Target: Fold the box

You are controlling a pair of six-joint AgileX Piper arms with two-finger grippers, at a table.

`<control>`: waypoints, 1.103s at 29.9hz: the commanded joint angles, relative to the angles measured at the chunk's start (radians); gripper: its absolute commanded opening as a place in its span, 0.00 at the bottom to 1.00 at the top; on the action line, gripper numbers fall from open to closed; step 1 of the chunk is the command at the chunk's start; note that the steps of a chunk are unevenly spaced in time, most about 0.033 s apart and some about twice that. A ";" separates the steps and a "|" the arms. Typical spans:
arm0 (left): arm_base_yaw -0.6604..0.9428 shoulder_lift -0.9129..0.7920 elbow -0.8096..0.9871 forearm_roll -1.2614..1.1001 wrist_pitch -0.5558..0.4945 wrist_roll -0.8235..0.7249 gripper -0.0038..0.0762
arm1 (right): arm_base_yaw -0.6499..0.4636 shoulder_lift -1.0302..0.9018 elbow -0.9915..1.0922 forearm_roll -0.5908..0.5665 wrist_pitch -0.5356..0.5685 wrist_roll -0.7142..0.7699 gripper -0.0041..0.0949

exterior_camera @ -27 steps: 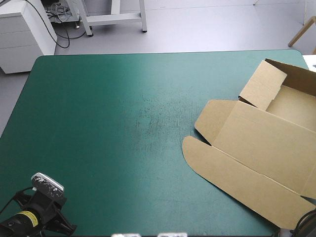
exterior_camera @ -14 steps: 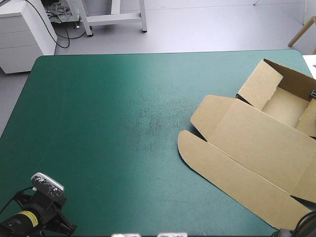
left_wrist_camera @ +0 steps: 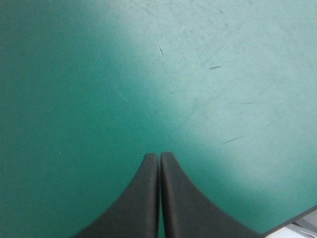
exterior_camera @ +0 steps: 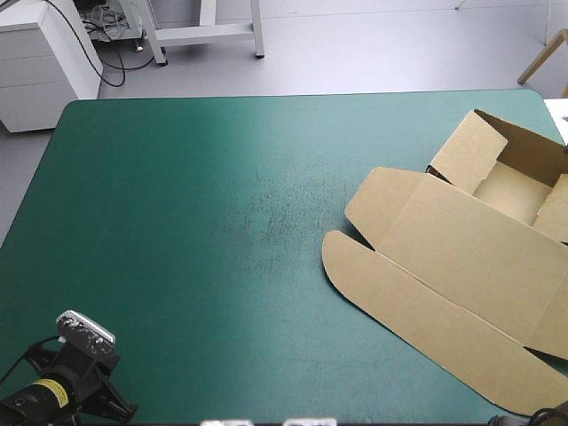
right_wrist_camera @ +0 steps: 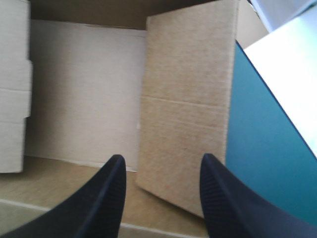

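Teal-green cover (exterior_camera: 195, 231) carries the box (exterior_camera: 461, 257), tray end pointing far-right.

From above, the wide table with its teal-green cover (exterior_camera: 177, 231) is lit unevenly; a soft pale shine lies on its middle, and its left side and near edge are darker; the box of cut brown board (exterior_camera: 461, 257) is bright on its flat lid; its tray is shaded under the far wall; a dark shadow sits under the lid's near right corner; ahead of the left gripper (left_wrist_camera: 159, 156) the cover is pale and bright, dim to one side; tiny scratches catch the light; ahead of the right gripper (right_wrist_camera: 163, 157) the box floor glows pale; its far wall is dark; past the table's edge is white glare.
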 commanded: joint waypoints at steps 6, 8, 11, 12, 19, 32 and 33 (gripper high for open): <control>0.000 0.009 -0.022 0.007 -0.045 -0.002 0.04 | 0.088 -0.294 -0.005 0.175 -0.021 -0.073 0.15; 0.000 0.009 -0.022 0.007 -0.045 -0.002 0.04 | 0.155 -0.356 0.024 0.159 -0.021 -0.095 0.05; 0.000 0.009 -0.022 0.007 -0.045 -0.002 0.04 | 0.273 -0.445 0.103 0.107 -0.021 -0.111 0.02; 0.000 0.009 -0.022 0.007 -0.045 -0.002 0.04 | 0.314 -0.475 0.134 0.087 -0.021 -0.111 0.02; 0.000 0.009 -0.022 0.007 -0.045 -0.002 0.04 | 0.499 -0.655 0.406 0.039 -0.021 -0.142 0.02; 0.000 0.009 -0.022 0.007 -0.045 -0.002 0.04 | 0.523 -0.966 0.890 -0.016 -0.152 -0.246 0.02; 0.000 0.009 -0.022 0.007 -0.045 -0.002 0.04 | 0.523 -0.988 0.915 -0.016 -0.152 -0.246 0.02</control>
